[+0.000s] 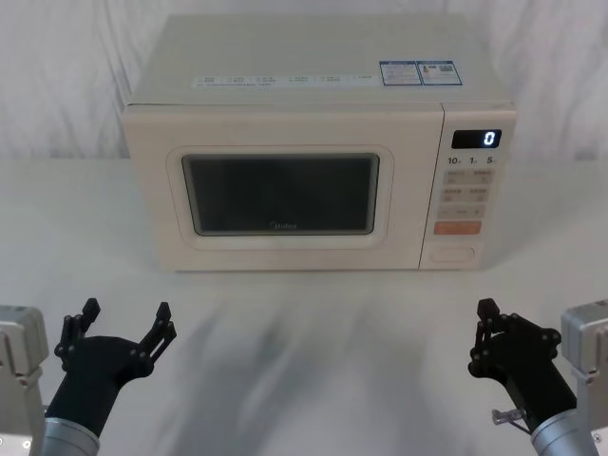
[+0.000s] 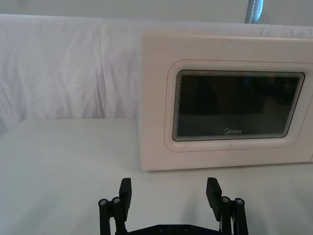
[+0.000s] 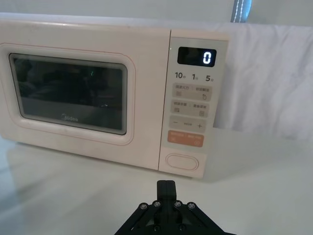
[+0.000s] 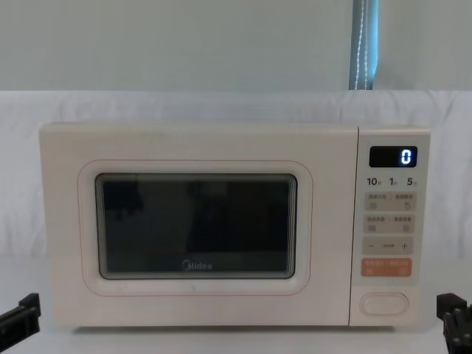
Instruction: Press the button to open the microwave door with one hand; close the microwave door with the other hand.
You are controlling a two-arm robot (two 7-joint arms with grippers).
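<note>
Right end effector [image 1: 486, 334], fingers together and empty, sits well short of the button [image 1: 452, 254]; left end effector [image 1: 125, 323] spread wide.

The tiny words on the small keys [image 1: 469, 187] are too small to read. So are the labels [image 1: 418, 73] on top of the microwave [image 1: 313, 57]. In the left wrist view, the microwave door [image 2: 234, 105] runs off the edge. In the chest view, the left end effector [image 4: 20, 313] and right end effector [image 4: 455, 316] are cut off at the corners.
</note>
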